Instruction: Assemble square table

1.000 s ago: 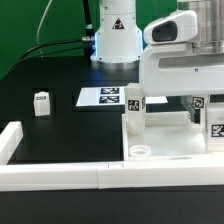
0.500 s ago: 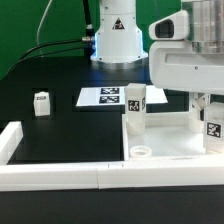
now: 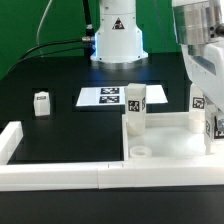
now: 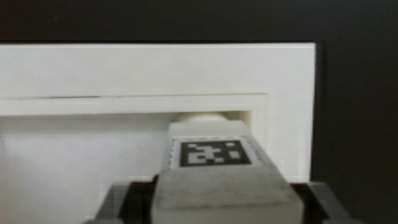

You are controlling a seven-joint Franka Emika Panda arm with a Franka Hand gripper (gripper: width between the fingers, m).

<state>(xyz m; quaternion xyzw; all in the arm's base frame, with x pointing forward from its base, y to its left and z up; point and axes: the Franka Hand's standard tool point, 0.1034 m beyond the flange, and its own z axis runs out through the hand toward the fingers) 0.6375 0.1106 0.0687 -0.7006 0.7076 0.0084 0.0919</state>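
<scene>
The white plastic square slab with a raised rim and round corner sockets [image 3: 165, 140] lay on the black desk [image 3: 60, 130], pressed into the corner of the long low white wall [image 3: 60, 175], directly beneath the pincer [image 4: 215, 205]. One short white blocky leg with a black-and-white tag [image 3: 134, 108] stood upright in a corner of the slab, a little way off from the pincer toward the exterior view's left; it looked seated, though whether it was fully screwed in could not be told. The pincer gripped a second tagged white leg [image 4: 217, 165], its dark fingers [image 4: 128, 205] closed narrowly on the leg's two sides, and held that leg upright over the slab's recessed face; in the exterior view this leg [image 3: 199, 105] appeared at the slab's near right corner. A third small tagged leg [image 3: 41, 104] stood loose on the desk, well apart from the pincer toward the exterior view's left, beyond the flat white marker board [image 3: 101, 97]. A fourth leg stood upright in the slab's far right corner. An empty round socket [image 3: 141, 152] remained at the near left corner. By this reckoning the assembly was about halfway: two legs placed, one in hand, one waiting.
</scene>
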